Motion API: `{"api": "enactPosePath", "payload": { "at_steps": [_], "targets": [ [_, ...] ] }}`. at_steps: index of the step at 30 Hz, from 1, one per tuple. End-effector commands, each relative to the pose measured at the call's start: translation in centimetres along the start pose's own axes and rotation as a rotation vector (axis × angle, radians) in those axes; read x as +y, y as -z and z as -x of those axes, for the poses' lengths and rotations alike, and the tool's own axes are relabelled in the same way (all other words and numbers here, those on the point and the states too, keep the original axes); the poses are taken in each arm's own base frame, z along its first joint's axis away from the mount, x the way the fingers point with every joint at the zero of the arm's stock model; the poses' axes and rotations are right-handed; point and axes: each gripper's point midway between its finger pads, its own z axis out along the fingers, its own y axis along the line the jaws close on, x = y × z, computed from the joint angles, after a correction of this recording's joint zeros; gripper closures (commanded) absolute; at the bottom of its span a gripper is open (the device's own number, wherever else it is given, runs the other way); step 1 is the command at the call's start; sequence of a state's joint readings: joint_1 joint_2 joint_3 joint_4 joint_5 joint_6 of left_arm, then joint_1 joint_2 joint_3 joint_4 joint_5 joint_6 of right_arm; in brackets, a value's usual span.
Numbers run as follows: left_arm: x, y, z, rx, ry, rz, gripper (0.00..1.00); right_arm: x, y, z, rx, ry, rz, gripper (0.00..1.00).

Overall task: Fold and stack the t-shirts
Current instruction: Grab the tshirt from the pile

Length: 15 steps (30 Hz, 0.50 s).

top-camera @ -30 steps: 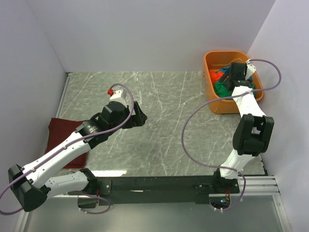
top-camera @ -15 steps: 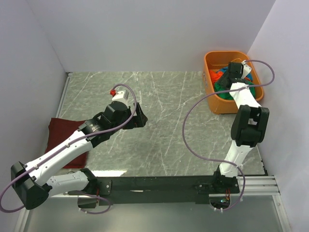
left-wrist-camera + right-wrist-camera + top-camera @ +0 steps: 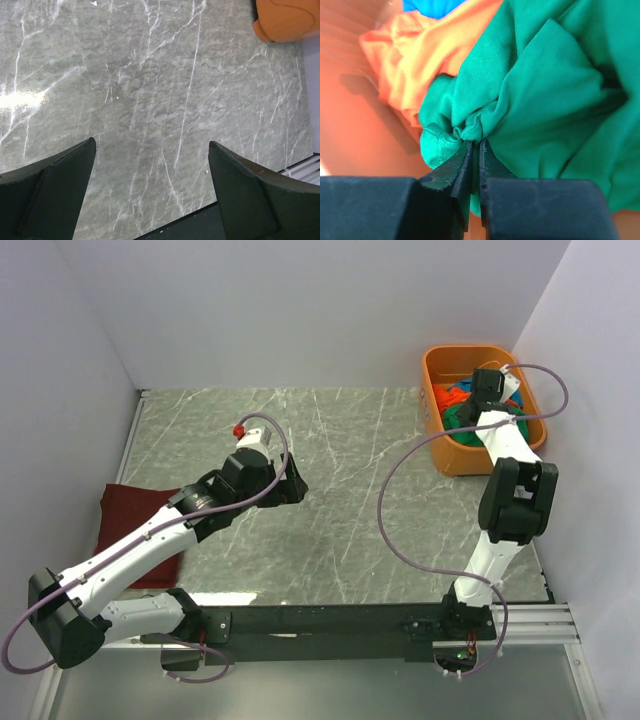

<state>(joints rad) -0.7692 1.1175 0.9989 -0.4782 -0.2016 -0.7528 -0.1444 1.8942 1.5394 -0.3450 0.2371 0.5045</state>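
So far only the maroon t-shirt (image 3: 122, 512) lies folded, while my right gripper (image 3: 475, 160) pinches the green t-shirt (image 3: 545, 85) in the tub (image 3: 480, 355), my left gripper (image 3: 152, 145) gapes empty, and more shirts wait there.

Robot test cell in a lab

Plain white walls (image 3: 300, 310) boxed in a grey marble-look worktop (image 3: 340, 490). A left arm (image 3: 140, 545) and a right arm (image 3: 515, 502) were bolted to a black rail (image 3: 330, 622), with purple cables (image 3: 380, 512) looping loose and an orange plastic tub (image 3: 462, 460) in the far corner.
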Motion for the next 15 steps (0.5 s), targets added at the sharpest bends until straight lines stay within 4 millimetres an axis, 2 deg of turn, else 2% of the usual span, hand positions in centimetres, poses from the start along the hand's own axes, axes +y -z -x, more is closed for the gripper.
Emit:
{"api": "enactPosePath", "payload": {
  "at_steps": [1,3,7,12,13,15],
  "targets": [
    [-1.7,0.8,2.1,-0.050,0.008,-0.050,0.01,2.2,5.9,7.4,-0.176,-0.054,0.093,0.93],
    [-1.7,0.7,2.1,-0.050,0.007,-0.049,0.00,2.1,7.1,8.2,-0.197,-0.057,0.093,0.95],
    [-1.8,0.6,2.1,-0.048,0.010,-0.056,0.01,2.2,10.9,11.1,-0.279,-0.074,0.121,1.00],
    [-1.9,0.5,2.1,-0.046,0.010,-0.063,0.01,2.0,15.1,13.9,-0.368,-0.086,0.141,1.00],
    [-1.9,0.5,2.0,-0.044,0.010,-0.063,0.01,2.1,16.4,14.9,-0.396,-0.093,0.153,1.00],
    [-2.0,0.5,2.1,-0.049,0.009,-0.067,0.01,2.0,17.7,15.7,-0.423,-0.093,0.159,1.00]
  ]
}}
